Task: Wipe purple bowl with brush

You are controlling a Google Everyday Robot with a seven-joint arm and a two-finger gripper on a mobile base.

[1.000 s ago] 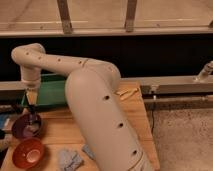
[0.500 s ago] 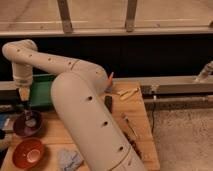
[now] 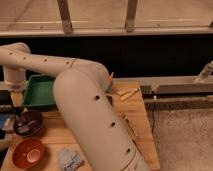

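Two bowls sit at the table's (image 3: 141, 116) left end: the purple bowl (image 3: 31, 124) lies just below our gripper (image 3: 20, 106), the orange bowl (image 3: 28, 153) nearer. The gripper is shut.

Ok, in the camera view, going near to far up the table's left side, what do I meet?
First the orange-red bowl → purple bowl, with the gripper over its left side → green tray.
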